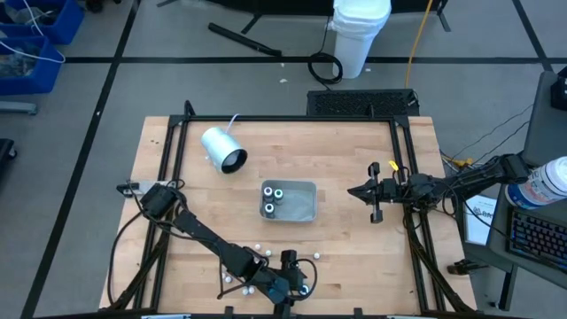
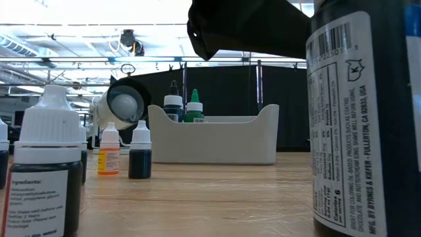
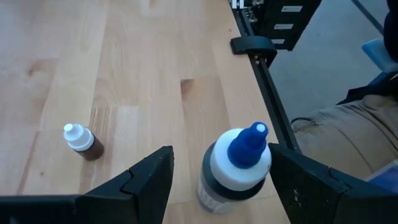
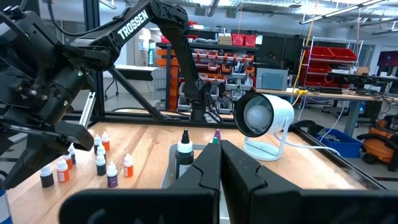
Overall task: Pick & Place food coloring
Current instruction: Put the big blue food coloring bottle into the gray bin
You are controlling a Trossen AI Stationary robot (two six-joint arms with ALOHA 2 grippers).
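A dark food coloring bottle (image 3: 236, 168) with a white cap and blue tip stands upright on the wooden table near its front edge. My left gripper (image 3: 221, 158) is open, with one finger on either side of this bottle and the jaws slanting down toward it. In the high view that gripper (image 1: 297, 285) is among several small bottles (image 1: 257, 266). A brown, white-capped bottle (image 3: 81, 142) stands beside it. The grey tray (image 1: 306, 213) at mid-table holds a few bottles (image 1: 273, 199). My right gripper (image 1: 363, 190) hangs shut at the table's right, away from everything.
A white-and-grey cylinder (image 1: 221, 149) with a cord lies at the far left of the table. Black frame rails (image 1: 403, 168) run along the table's edges. Two bottles (image 2: 49, 164) (image 2: 368, 118) stand close to the low camera. Bare wood lies between tray and right gripper.
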